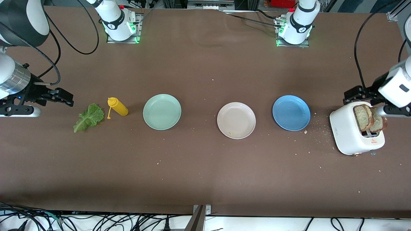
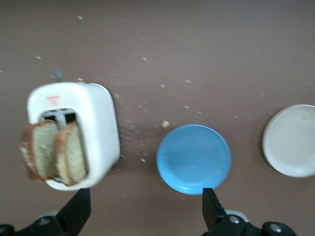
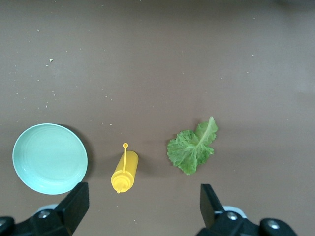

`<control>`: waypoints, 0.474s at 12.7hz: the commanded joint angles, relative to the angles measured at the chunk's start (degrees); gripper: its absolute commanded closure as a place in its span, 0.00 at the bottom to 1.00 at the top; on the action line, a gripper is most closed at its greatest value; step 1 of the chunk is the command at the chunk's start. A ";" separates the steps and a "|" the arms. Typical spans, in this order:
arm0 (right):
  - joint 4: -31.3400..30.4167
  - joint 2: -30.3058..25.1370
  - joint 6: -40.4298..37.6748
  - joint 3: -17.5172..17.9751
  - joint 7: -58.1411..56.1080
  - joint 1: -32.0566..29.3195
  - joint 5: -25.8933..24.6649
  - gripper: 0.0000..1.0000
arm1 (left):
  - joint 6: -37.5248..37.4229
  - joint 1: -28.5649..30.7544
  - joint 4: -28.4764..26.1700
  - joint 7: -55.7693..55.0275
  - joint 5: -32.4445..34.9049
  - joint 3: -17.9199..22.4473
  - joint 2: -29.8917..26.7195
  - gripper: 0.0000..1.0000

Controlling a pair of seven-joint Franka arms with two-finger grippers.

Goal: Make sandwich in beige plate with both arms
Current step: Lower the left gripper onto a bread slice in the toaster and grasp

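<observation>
Beige plate [image 1: 236, 120] sits bare mid-worktop, between the mint-green plate [image 1: 162, 111] and the blue plate [image 1: 291, 112]. Two brown speckled toast slices [image 1: 370, 118] stand in the white toaster [image 1: 354, 133] at the left arm's end. Lettuce leaf [image 1: 89, 117] lies beside the yellow bottle [image 1: 118, 106] at the right arm's end. Left hand [image 2: 145, 209] spread wide over the toaster area; right hand [image 3: 142, 206] spread wide above the lettuce, nothing held. Toast likely light, stiff, crumbly: pinch the exposed top edge gently. Lettuce is limp, thin: pinch by the rib.
</observation>
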 commanded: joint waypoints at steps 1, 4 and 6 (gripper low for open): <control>-0.40 -0.33 0.50 0.19 0.60 -0.02 -0.77 0.00 | 2.56 0.85 0.92 1.54 7.37 -0.46 2.81 0.00; -0.31 -0.33 0.50 0.19 0.60 -0.02 -0.69 0.00 | 2.74 3.48 0.57 1.54 7.57 -0.55 5.44 0.06; -0.31 -0.33 0.50 0.19 0.60 -0.02 -0.77 0.00 | 3.79 5.06 -2.06 1.54 7.48 -0.55 5.62 0.08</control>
